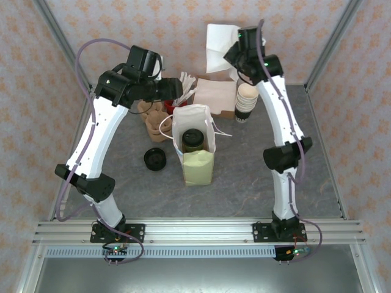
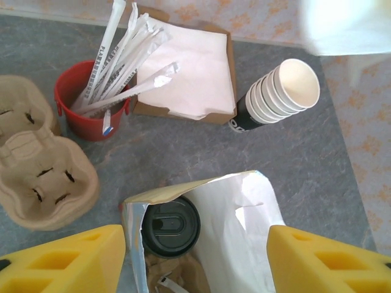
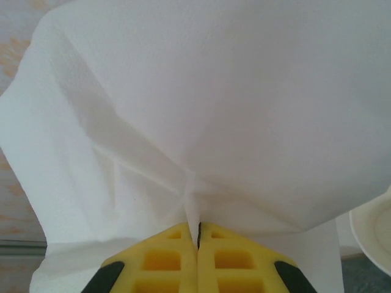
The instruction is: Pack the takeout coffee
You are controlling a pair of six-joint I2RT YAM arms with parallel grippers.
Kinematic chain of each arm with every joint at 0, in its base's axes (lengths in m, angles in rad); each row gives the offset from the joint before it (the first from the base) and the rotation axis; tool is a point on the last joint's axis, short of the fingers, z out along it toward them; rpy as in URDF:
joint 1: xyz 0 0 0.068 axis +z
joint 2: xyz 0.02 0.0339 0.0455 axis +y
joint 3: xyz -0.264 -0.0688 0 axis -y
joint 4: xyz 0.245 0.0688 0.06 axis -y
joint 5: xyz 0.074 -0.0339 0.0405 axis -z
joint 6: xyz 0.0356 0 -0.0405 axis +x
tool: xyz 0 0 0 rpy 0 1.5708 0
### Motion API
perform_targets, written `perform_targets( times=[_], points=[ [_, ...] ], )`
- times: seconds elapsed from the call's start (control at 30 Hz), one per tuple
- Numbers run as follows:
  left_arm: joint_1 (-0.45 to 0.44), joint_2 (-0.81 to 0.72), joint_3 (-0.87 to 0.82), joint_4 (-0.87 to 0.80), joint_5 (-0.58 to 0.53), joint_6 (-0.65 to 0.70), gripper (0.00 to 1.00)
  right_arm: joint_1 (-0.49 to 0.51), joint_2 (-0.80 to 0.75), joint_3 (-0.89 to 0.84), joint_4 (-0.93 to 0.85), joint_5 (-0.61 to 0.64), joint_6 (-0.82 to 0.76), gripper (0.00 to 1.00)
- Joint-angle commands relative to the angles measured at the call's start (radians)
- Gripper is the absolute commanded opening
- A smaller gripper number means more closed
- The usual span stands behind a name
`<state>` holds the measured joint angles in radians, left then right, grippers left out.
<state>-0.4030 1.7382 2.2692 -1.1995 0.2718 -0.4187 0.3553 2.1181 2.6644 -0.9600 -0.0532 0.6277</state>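
The takeout coffee (image 1: pixel 192 139) stands inside the cream paper bag (image 1: pixel 198 166) at mid-table; its black lid (image 2: pixel 170 226) shows through the bag's open mouth (image 2: pixel 244 213). My left gripper (image 2: pixel 195 259) hovers over the bag's mouth, open, its yellow fingers (image 2: pixel 67 259) wide apart on either side and holding nothing. In the top view the left gripper (image 1: pixel 173 91) sits just behind the bag. My right gripper (image 3: pixel 197 229) is shut on a white napkin (image 3: pixel 214 110). The right gripper (image 1: pixel 234 54) holds this napkin (image 1: pixel 219 44) up at the back of the table.
A red cup of wrapped straws (image 2: pixel 91 107), brown pulp cup carriers (image 2: pixel 43 177), a cardboard box of napkins (image 2: pixel 189 73) and a stack of cream cups (image 2: pixel 284 91) stand behind the bag. A loose black lid (image 1: pixel 155 159) lies left of the bag.
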Motion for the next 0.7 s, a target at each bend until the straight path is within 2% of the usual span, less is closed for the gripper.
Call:
perform_targets(
  times=[0.0, 0.17, 0.3, 0.47, 0.67],
  points=[
    [0.004, -0.011, 0.025, -0.02, -0.037, -0.001, 0.65, -0.002, -0.114, -0.06, -0.103, -0.12, 0.097, 0.0],
    [0.004, -0.055, -0.039, 0.004, -0.097, 0.018, 0.67, -0.001, -0.235, -0.187, -0.12, -0.307, 0.183, 0.0],
    [0.006, -0.061, -0.042, -0.006, -0.184, 0.05, 0.7, 0.005, -0.3, -0.205, -0.171, -0.392, 0.176, 0.0],
    [0.007, -0.053, -0.061, 0.018, -0.173, 0.013, 0.69, 0.03, -0.403, -0.34, -0.141, -0.502, 0.182, 0.0],
    [0.007, -0.085, -0.139, 0.122, -0.148, -0.038, 0.69, 0.131, -0.504, -0.52, -0.039, -0.601, 0.117, 0.01]
  ],
)
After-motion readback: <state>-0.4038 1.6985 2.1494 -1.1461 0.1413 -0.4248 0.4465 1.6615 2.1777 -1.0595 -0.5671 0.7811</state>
